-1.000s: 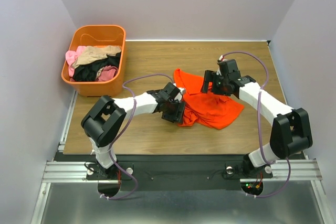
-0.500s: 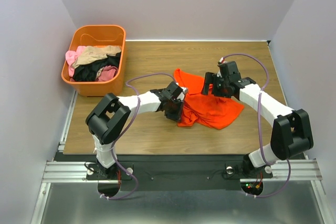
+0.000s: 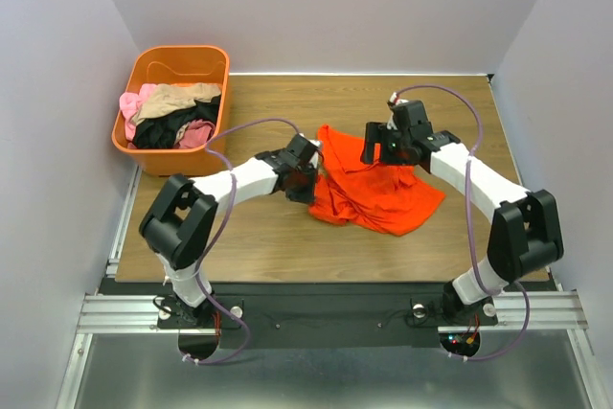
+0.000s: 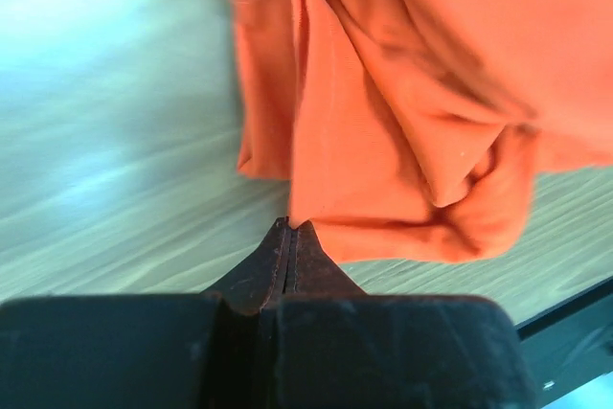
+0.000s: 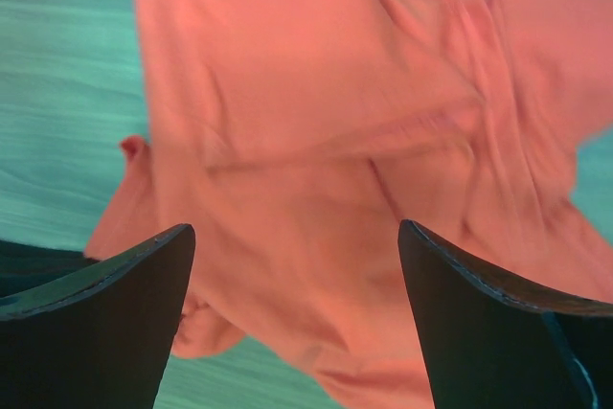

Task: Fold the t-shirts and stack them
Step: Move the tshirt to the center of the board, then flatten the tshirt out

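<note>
A crumpled orange-red t-shirt (image 3: 381, 194) lies on the wooden table, right of centre. My left gripper (image 3: 310, 183) is at its left edge, shut, with a fold of the cloth's hem pinched at the fingertips (image 4: 290, 227); the rest of the t-shirt (image 4: 402, 112) spreads away beyond them. My right gripper (image 3: 376, 147) hovers over the shirt's far part, its fingers wide open and nothing between them. In the right wrist view the t-shirt (image 5: 316, 141) fills the space under the right gripper (image 5: 297, 232). More t-shirts (image 3: 172, 114), pink, tan and black, are heaped in the tub.
An orange plastic tub (image 3: 182, 55) stands at the table's far left corner. Bare wood (image 3: 249, 237) shows in front of the shirt and along the far edge. White walls close in the table on three sides.
My left gripper has shut on the shirt's left edge and shifted forward and to the left, drawing the cloth with it. My right gripper moved slightly left, still open.
</note>
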`<move>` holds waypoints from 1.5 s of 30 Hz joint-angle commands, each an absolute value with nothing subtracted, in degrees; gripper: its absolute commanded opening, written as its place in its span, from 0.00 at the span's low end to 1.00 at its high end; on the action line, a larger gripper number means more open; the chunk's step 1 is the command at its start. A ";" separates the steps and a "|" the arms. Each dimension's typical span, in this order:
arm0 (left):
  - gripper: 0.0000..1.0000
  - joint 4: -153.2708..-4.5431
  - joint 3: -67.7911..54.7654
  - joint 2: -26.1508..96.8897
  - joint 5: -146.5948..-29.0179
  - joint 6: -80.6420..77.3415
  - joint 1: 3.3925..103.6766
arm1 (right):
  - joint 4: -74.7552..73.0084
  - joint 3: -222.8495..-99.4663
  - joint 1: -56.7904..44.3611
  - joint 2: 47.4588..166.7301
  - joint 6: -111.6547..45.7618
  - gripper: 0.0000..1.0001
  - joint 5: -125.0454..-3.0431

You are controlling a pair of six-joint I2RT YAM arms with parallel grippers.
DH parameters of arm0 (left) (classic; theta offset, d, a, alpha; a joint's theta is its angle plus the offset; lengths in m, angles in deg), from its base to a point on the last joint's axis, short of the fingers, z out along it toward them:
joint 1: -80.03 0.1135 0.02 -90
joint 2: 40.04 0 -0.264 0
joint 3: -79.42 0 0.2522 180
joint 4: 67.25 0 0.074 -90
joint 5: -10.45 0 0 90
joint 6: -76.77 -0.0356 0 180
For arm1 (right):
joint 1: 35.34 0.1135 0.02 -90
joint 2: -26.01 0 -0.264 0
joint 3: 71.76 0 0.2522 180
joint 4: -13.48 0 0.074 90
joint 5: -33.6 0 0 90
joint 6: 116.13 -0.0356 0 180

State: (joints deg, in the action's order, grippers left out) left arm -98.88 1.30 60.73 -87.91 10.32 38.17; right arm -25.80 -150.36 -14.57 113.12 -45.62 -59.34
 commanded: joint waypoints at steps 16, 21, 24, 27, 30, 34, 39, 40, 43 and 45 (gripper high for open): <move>0.00 -99.73 5.27 49.35 -85.17 14.28 42.94 | -21.64 -164.80 -8.62 134.56 -40.02 0.77 -61.68; 0.00 -99.99 5.71 48.73 -84.38 14.81 43.29 | -21.63 -164.19 -8.45 135.97 -40.37 0.58 -60.36; 0.00 -100.08 6.50 47.95 -84.29 15.16 44.43 | -21.72 -164.18 -8.36 135.18 -40.72 0.50 -58.34; 0.00 -99.65 7.47 46.98 -84.29 15.51 45.66 | -21.72 -164.62 -8.36 134.65 -41.16 0.48 -57.37; 0.00 -99.82 7.39 46.18 -84.38 15.16 46.63 | -21.72 -165.33 -8.45 134.47 -41.51 0.52 -57.81; 0.00 -99.91 7.30 46.10 -84.99 15.07 46.90 | -21.72 -166.21 -8.45 135.44 -41.69 0.67 -58.42; 0.00 -99.29 8.17 45.83 -85.87 15.77 46.90 | -21.64 -167.43 -8.36 134.91 -40.90 0.69 -58.25; 0.00 -99.20 8.26 45.83 -85.96 15.86 46.90 | -21.64 -167.61 -8.45 135.00 -40.72 0.69 -58.34; 0.00 -99.12 8.35 46.09 -86.31 15.77 46.90 | -21.64 -168.05 -8.45 135.43 -39.84 0.61 -59.21; 0.00 -99.20 8.18 46.36 -86.40 15.86 46.90 | -21.64 -168.40 -8.45 136.22 -39.32 0.57 -60.09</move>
